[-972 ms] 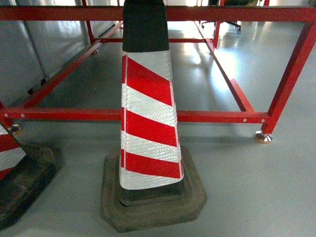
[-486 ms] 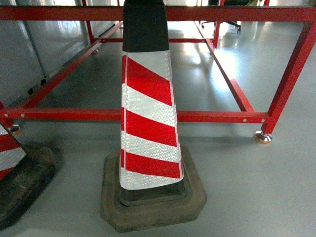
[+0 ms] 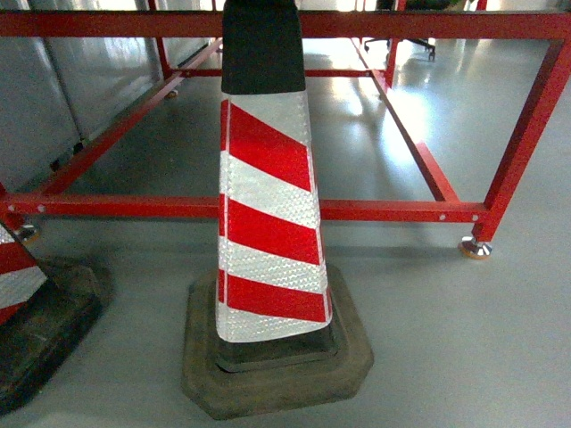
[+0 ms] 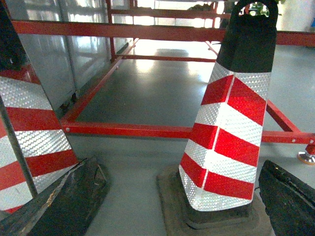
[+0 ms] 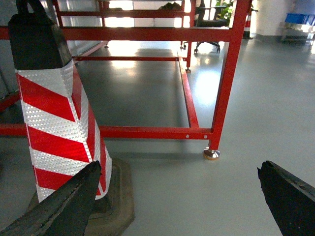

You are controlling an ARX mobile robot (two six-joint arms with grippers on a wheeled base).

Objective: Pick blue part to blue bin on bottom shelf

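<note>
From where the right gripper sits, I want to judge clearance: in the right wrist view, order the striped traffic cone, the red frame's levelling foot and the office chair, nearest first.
1. Striped traffic cone, close on the left of the right gripper.
2. Levelling foot, ahead, slightly right, under the red frame.
3. Office chair, far back beyond the frame.

My head camera looks forward and slanting down from close in front of the red-and-white traffic cone (image 3: 268,223), which fills the middle of the view with the red steel frame (image 3: 393,210) just behind it. My left wrist camera sits low near the floor and faces forward, so the same cone (image 4: 229,128) stands right of centre between my left gripper's fingers (image 4: 59,206) and a second cone (image 4: 29,137) crowds the left edge. My right wrist camera is just as low and also faces forward, with the shared cone (image 5: 56,113) at its left, the frame's corner post (image 5: 227,78) and foot (image 5: 211,154) near the middle, and open grey floor (image 5: 197,196) between my right gripper's fingers (image 5: 290,196).
</note>
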